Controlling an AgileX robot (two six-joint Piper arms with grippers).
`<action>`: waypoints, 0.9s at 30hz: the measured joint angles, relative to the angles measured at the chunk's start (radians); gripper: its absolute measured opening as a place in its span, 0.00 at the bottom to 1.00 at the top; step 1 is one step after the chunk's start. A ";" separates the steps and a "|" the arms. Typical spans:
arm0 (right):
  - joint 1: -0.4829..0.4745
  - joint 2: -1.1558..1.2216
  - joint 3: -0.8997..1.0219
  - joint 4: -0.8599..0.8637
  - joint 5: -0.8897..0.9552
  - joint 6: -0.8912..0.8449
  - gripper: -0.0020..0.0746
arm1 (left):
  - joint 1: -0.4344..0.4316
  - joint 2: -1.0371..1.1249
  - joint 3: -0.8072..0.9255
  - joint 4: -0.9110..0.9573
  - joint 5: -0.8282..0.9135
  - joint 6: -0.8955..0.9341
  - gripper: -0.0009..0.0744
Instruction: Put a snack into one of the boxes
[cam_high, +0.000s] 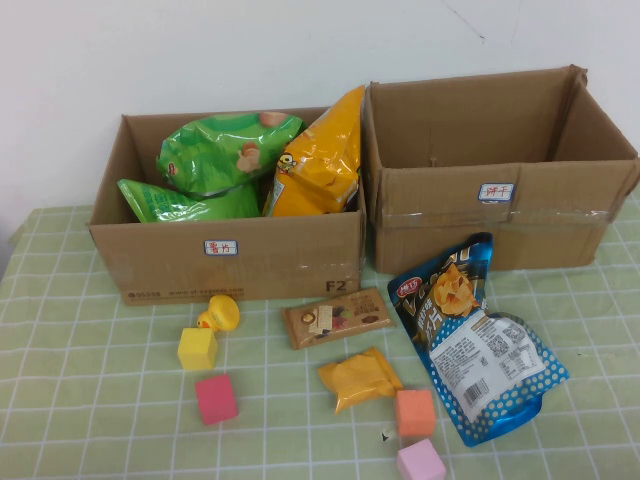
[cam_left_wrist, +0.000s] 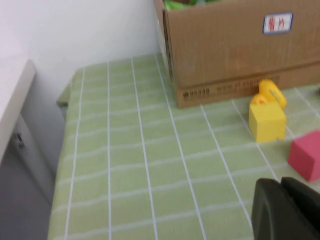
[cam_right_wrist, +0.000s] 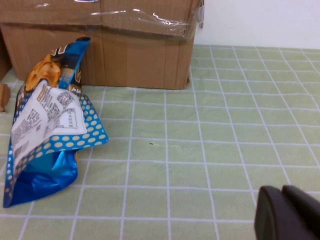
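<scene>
Blue chip bag (cam_right_wrist: 47, 135) lies (crumpled) touching the cardboard box (cam_right_wrist: 125, 50).

Cut off and unreadable

Left gripper (cam_left_wrist: 286, 210) and right gripper (cam_right_wrist: 287, 212) — both cropped at the frame corner; box label (cam_high: 221, 247) characters too small.

Raised overview; low wrist views sharing boxes (cam_high: 400, 230).

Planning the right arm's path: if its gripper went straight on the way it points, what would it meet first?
Likely bare tablecloth first, then the right box's corner; depth is unclear. The right gripper sits right of the blue chip bag.
</scene>
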 joint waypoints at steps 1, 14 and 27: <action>0.000 0.000 0.000 0.000 0.000 0.000 0.02 | 0.000 0.000 0.002 0.000 -0.018 0.000 0.01; 0.000 0.000 0.007 0.002 -0.647 0.037 0.02 | 0.000 0.000 0.004 -0.002 -0.740 -0.013 0.01; 0.000 0.000 -0.072 0.261 -0.943 -0.155 0.02 | 0.000 0.000 -0.197 0.028 -0.626 0.005 0.01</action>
